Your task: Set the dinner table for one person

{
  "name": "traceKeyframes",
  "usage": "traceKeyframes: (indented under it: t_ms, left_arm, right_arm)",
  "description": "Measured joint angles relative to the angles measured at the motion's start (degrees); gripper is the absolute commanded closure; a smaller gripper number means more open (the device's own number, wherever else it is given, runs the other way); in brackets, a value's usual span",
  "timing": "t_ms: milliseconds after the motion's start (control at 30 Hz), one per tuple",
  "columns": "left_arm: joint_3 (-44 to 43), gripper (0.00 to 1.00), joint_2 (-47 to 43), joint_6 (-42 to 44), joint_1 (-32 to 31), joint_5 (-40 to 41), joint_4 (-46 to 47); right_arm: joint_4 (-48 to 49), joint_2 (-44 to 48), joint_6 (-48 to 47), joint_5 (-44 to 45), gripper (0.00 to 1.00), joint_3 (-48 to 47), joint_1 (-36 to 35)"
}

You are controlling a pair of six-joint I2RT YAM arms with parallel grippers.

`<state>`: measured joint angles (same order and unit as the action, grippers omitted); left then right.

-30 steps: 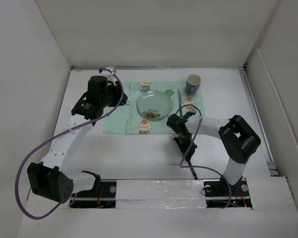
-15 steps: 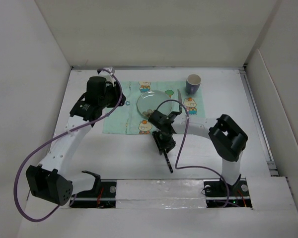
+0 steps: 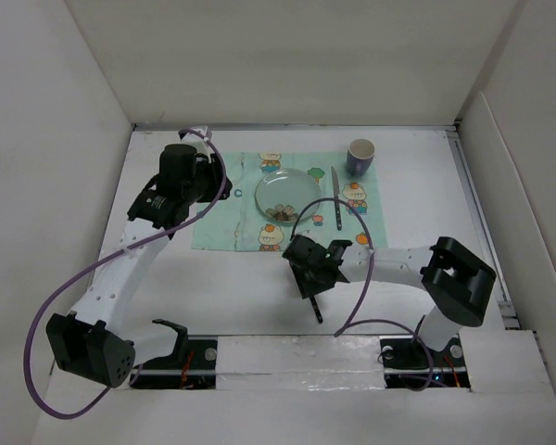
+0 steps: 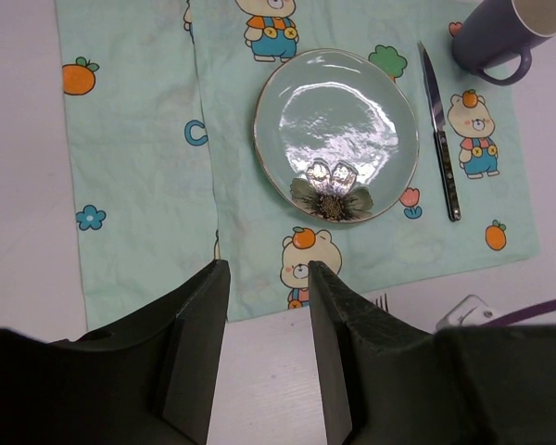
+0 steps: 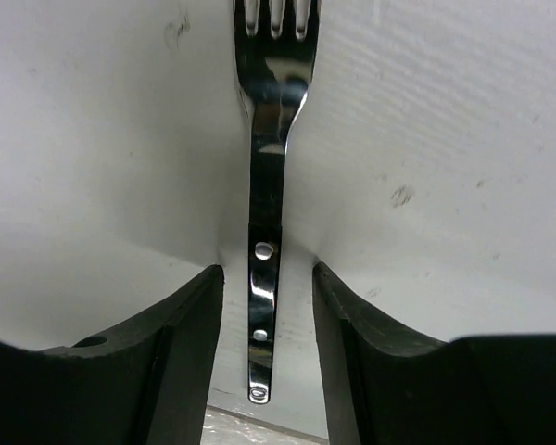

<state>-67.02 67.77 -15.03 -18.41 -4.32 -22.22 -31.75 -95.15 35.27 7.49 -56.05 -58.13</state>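
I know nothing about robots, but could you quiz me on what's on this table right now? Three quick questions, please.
1. True or false: the knife lies on the placemat, to the right of the plate in the top view.
2. Where is the fork? A) on the plate. B) on the white table, loose between the right arm's fingers. C) in a bowl.
3. What do the left arm's fingers hold?
Key: 1 true; 2 B; 3 nothing, they are open.
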Motion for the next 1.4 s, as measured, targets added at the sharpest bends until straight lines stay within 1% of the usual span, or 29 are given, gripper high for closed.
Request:
traceKeyframes:
  t_ms: [33, 67, 167, 200, 300, 400, 467, 533, 633, 767, 867, 967, 1067, 1133, 1200, 1400]
  left_arm:
    - [-0.09, 0.64, 0.0, 0.0, 0.0, 0.0, -0.09]
    - [-0.26, 0.64, 0.11, 0.0, 0.0, -0.02, -0.11]
    - [-1.29, 0.64, 0.68, -0.02, 0.0, -0.09, -0.31]
    - [-1.53, 0.64, 0.83, -0.02, 0.0, -0.11, -0.31]
    - [-2.01, 0.64, 0.96, -0.04, 0.0, -0.13, -0.48]
    - [-2.93, 0.64, 0.98, -0.13, 0.0, 0.04, -1.57]
    - [-4.48, 0.65, 1.36, -0.37, 0.0, 0.35, -3.04]
    - [-6.38, 0.66, 1.79, -0.74, 0.0, 1.03, -4.26]
    - [-9.03, 0.7, 1.77, -1.84, 0.0, 2.95, -5.81]
    - [-9.99, 0.72, -0.22, -3.5, 0.0, 4.92, -7.32]
    - [-9.01, 0.73, -2.89, -4.85, -0.22, 5.31, -8.55]
    - [-7.08, 0.73, -5.38, -6.27, -1.81, 5.35, -9.79]
    - [-6.84, 0.73, -5.25, -7.21, -2.91, 4.22, -10.43]
    - [-6.86, 0.73, -4.74, -7.41, -3.13, 4.02, -10.54]
    - [-6.88, 0.73, -4.17, -7.41, -3.28, 4.0, -10.67]
    - [-6.86, 0.73, -3.72, -7.39, -3.34, 4.0, -10.56]
  right_arm:
    - [0.39, 0.31, 0.42, 0.9, 0.61, 0.59, -0.94]
    - [0.63, 0.42, 0.7, 1.53, 0.75, 0.81, -1.75]
    - [1.11, 0.11, 1.73, 3.19, 0.97, 0.7, -3.5]
    - [0.76, -0.2, 2.03, 3.76, 1.0, 0.2, -3.96]
    - [-0.98, -1.84, 2.51, 4.7, 1.0, -2.82, -5.29]
    - [-4.7, -2.8, 2.05, 5.01, 1.0, -8.7, -6.1]
    - [-7.28, -2.99, 1.36, 4.85, 1.0, -14.91, -5.99]
    - [-7.89, -3.78, 0.26, 4.39, 1.0, -22.49, -5.07]
    - [-7.17, -7.96, -1.14, 3.37, 1.0, -34.91, -2.12]
    - [-6.78, -18.8, -3.28, 2.14, 1.0, -49.96, 2.36]
    - [-7.43, -29.7, -4.37, 1.07, 1.0, -61.79, 5.44]
    - [-8.92, -39.91, -4.9, 0.68, 1.0, -71.58, 7.72]
    - [-11.98, -48.5, -4.79, -0.24, 1.0, -81.33, 9.55]
    - [-12.24, -51.74, -4.35, -0.9, 1.0, -84.37, 10.51]
    - [-12.48, -53.09, -3.54, -1.46, 1.0, -85.24, 11.23]
    - [-12.15, -53.62, -0.26, -2.36, 1.0, -85.59, 11.54]
